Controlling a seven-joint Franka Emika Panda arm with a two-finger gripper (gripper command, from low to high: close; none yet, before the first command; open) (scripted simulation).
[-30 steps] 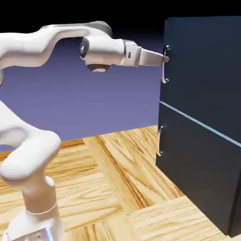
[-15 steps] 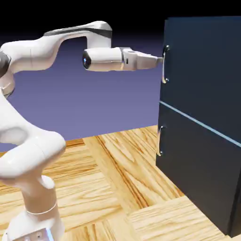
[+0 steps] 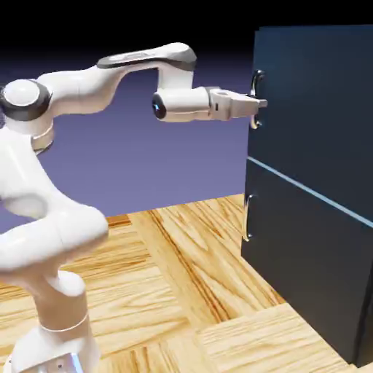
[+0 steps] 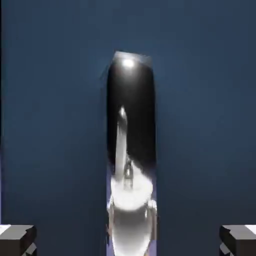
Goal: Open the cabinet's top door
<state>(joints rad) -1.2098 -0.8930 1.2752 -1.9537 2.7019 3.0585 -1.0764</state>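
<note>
In the exterior view the cabinet (image 3: 320, 182) stands at the right on the wooden tabletop (image 3: 182, 291), its top door (image 3: 320, 102) flush and unopened above the pale seam. The arm reaches level to the right, and the end effector (image 3: 256, 103) sits at the silver handle (image 3: 255, 100) near the door's left edge; whether its fingers grip the bar cannot be told from here. In the hand view the handle (image 4: 131, 160) runs upright, large and central against the navy door (image 4: 210, 125), with the two grey fingertips (image 4: 17, 239) far out at the bottom corners, clearly apart from the bar, so the end effector looks wide and holds nothing. To do this step well, I would keep the bar centred, close squarely on it until both pads bear, and only then pull along the door's swing.
</note>
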